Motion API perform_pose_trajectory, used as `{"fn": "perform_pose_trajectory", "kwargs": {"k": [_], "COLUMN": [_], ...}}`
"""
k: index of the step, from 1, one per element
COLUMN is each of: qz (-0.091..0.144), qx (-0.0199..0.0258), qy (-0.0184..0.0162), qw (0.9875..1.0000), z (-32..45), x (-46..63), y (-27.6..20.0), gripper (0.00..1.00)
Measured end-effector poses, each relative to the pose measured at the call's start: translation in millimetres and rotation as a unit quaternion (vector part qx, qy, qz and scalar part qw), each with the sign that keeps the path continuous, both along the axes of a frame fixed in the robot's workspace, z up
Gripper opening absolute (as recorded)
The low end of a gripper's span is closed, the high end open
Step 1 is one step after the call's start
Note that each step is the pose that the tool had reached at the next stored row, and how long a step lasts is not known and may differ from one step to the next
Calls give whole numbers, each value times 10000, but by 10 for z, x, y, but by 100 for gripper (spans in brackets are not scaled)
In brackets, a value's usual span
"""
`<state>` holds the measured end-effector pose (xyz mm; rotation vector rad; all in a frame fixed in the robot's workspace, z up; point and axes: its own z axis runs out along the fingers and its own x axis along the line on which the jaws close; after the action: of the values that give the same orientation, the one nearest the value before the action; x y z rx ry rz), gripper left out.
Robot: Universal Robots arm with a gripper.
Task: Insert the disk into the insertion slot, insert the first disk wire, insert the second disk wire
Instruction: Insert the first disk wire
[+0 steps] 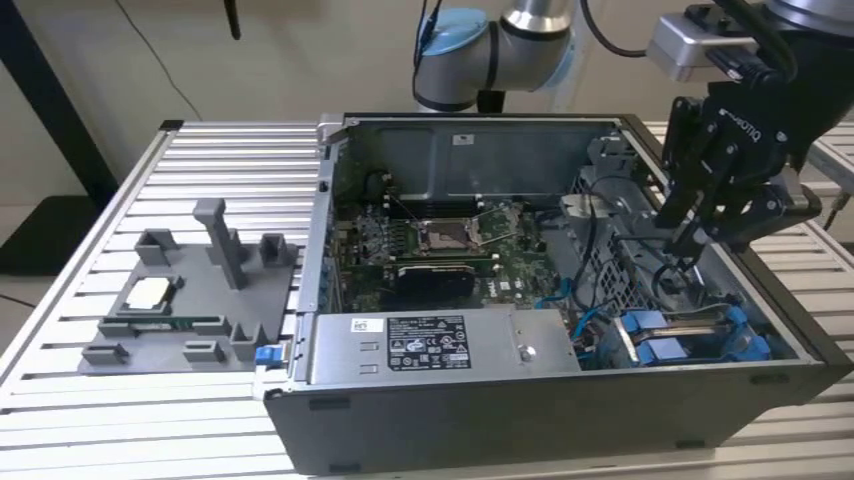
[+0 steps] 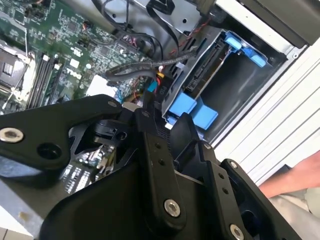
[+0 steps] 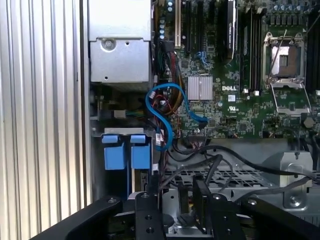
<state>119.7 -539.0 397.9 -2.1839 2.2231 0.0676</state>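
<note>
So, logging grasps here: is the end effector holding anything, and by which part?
Nothing visibly held: the end effector is open, bare chassis showing between its fingers.

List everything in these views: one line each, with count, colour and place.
Table: one, silver slats, under everything.
Computer case: one, dark grey, open, on table.
Motherboard: one, green, inside the case.
Power-supply box: one, grey, white sticker, inside the case's near wall.
Disk with caddy: one, bright blue frame, case corner at the exterior view's right.
Cable: one, blue, looped beside the motherboard.
Fixture tray: one, grey, on the table, exterior view's left.
Arm: one, silver-blue, behind the case.
Gripper: one, black, open, over the drive bay.
</note>
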Motion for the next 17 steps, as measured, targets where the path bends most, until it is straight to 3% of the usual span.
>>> {"fn": "perform_pose_trajectory", "kwargs": {"k": [2, 8, 15, 17], "qz": [1, 12, 16, 16], "qx": [71, 99, 272, 297], "qy": [0, 0, 0, 0], "qw": [10000, 10000, 9996, 9996], "z": [-7, -68, -102, -103], "x": [23, 74, 135, 136], "y": [0, 0, -1, -4], "gripper": [41, 41, 39, 39]}}
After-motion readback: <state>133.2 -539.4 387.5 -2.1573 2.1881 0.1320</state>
